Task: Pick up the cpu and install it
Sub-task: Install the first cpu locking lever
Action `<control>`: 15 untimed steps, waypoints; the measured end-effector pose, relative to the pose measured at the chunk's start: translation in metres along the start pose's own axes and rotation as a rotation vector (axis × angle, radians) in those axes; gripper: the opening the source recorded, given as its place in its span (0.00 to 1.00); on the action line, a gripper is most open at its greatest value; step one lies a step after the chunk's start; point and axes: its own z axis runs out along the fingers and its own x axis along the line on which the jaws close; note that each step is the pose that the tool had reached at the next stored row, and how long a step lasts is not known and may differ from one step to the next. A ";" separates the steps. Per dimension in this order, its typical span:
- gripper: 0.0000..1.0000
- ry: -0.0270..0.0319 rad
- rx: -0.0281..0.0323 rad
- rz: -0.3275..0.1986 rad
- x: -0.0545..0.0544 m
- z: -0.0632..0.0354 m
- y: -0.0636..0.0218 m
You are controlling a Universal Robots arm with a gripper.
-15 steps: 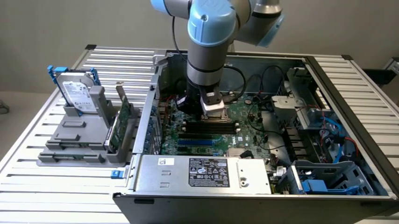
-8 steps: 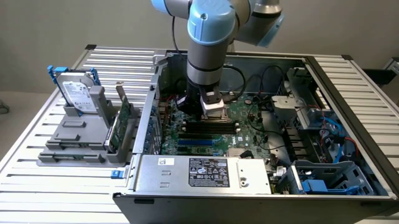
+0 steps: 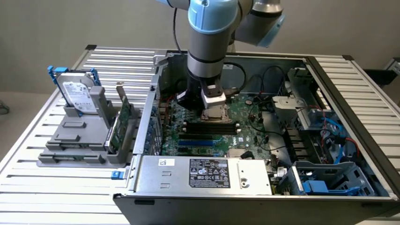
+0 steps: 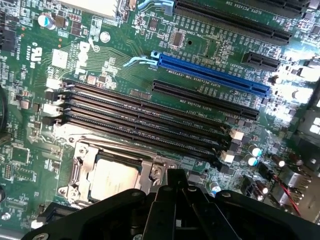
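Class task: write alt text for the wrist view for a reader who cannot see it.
A silvery cpu sits in its metal-framed socket on a green motherboard, beside the black gripper. Beyond it run four black memory slots and a long blue expansion slot.

Directly below the gripper [image 3: 214, 104] the motherboard [image 4: 200, 55] lies open from above. Just beside it run the black memory slots [image 4: 145, 122]; the power supply [image 3: 206, 174] and case walls [image 3: 350, 93] hem the space further out.

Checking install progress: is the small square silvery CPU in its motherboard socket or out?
In: the small square silvery CPU lies flat inside the metal socket frame.
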 end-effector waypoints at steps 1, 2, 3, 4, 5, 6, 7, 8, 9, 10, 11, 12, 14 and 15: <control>0.11 -0.0001 -0.0001 0.000 0.000 -0.0034 -0.0006; 0.11 -0.0004 -0.0003 0.000 0.000 -0.0068 -0.0011; 0.11 -0.0004 -0.0004 0.000 0.000 -0.0107 -0.0019; 0.11 -0.0005 -0.0007 0.000 0.000 -0.0145 -0.0027; 0.11 -0.0006 -0.0010 0.000 0.000 -0.0187 -0.0037; 0.11 -0.0005 -0.0011 0.000 0.000 -0.0231 -0.0049; 0.11 -0.0008 -0.0012 -0.001 -0.001 -0.0275 -0.0062; 0.11 -0.0008 -0.0013 -0.002 -0.001 -0.0316 -0.0078; 0.11 -0.0023 -0.0021 -0.008 -0.001 -0.0355 -0.0093; 0.11 -0.0045 -0.0024 -0.023 -0.001 -0.0390 -0.0100; 0.11 -0.0071 -0.0022 -0.040 -0.001 -0.0417 -0.0104; 0.11 -0.0098 -0.0020 -0.057 -0.001 -0.0444 -0.0108; 0.11 -0.0153 -0.0018 -0.092 -0.001 -0.0496 -0.0117; 0.11 -0.0180 -0.0016 -0.110 -0.001 -0.0523 -0.0121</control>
